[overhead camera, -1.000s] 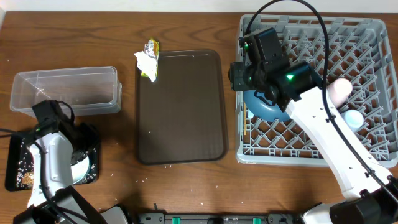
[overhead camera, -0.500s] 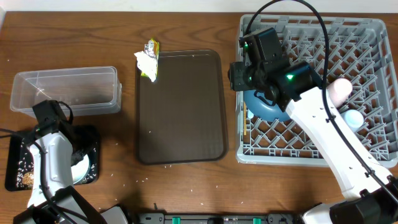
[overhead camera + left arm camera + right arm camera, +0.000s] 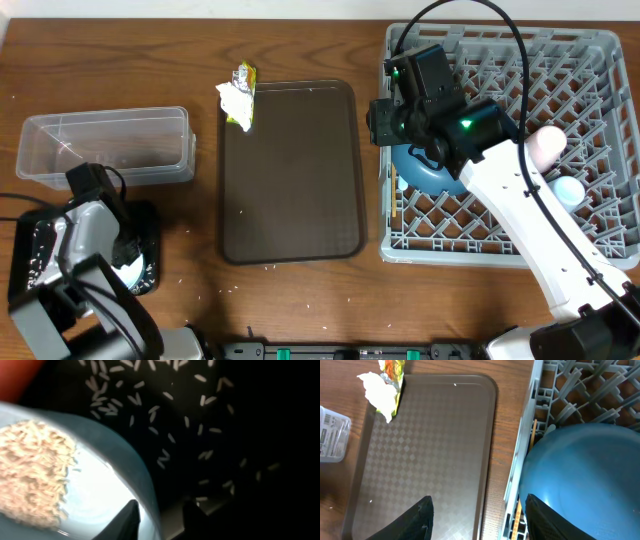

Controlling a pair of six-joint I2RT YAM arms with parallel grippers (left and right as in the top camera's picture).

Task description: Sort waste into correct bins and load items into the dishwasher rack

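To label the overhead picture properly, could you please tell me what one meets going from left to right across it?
Clear tub → brown serving tray → blue plate → pink cup

The rack [image 3: 560,70] is set at right, the plate [image 3: 430,172] lodged in its left side. The serving tray [image 3: 290,170] is laid centre, with the napkin [image 3: 234,100] at its far-left corner. At left, the tub [image 3: 110,145] is placed behind the shallow tray [image 3: 148,224], the bowl [image 3: 105,490] inside it.
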